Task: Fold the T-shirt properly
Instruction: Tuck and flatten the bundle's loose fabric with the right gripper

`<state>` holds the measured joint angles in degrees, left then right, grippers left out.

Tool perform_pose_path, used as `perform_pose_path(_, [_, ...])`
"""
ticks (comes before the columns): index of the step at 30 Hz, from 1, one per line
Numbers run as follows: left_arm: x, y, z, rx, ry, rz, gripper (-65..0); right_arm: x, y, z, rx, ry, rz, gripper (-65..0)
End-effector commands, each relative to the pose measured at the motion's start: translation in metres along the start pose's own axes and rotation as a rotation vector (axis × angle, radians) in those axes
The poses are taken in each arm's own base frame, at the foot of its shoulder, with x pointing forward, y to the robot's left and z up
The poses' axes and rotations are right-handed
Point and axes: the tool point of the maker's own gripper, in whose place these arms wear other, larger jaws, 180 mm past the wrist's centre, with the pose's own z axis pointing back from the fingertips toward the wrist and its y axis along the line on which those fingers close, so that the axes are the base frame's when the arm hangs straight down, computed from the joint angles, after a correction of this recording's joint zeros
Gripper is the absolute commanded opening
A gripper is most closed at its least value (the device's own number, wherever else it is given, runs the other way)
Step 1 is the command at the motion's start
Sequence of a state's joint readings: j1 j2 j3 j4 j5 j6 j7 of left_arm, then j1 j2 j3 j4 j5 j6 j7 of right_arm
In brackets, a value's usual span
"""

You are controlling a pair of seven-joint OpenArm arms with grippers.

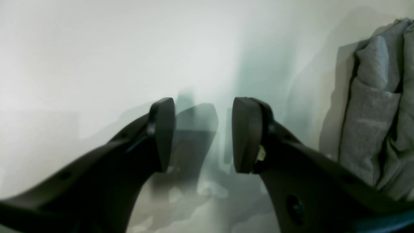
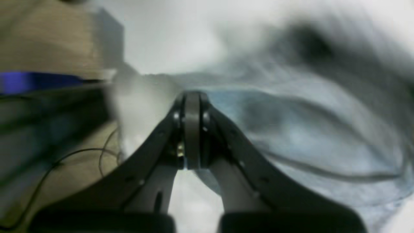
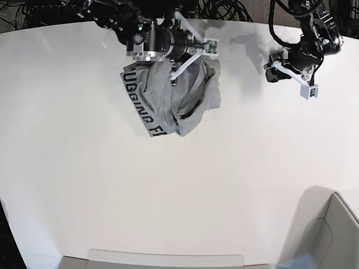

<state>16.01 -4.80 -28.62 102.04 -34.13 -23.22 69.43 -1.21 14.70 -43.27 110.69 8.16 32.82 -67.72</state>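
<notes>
Shirt (image 3: 172, 99) bunched near the desk's (image 3: 177, 187) far edge, pinched in the closed right claw (image 2: 192, 129); left claw (image 1: 202, 136) open, empty, beside it. Spread it flat before folding.

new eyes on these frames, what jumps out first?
The crumpled heather-grey cotton T-shirt with black block lettering, bunched at the far middle of the white table. The right pincer is shut beside the cloth; the left pincer hovers open over bare table, the shirt off to its side.
</notes>
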Motion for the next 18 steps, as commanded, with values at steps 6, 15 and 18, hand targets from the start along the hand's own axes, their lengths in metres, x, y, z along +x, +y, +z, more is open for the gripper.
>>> perform_pose_path(6, [0.011,-0.003,0.003,-0.009,-0.035,-0.013,-36.3,0.042,-0.022,0.014,-0.075,-0.108,0.07,-65.0])
perform_pose_path(15, [0.009,-0.001,0.004,-0.005,-0.03,-0.01,-36.3,0.016,-0.124,0.06,-0.341,-0.127,-0.081,-65.0])
perform_pose_path(18, [0.01,-0.002,0.004,-0.006,-0.033,-0.011,-36.3,-0.015,-0.152,0.071,-0.406,-0.081,-0.184,-65.0])
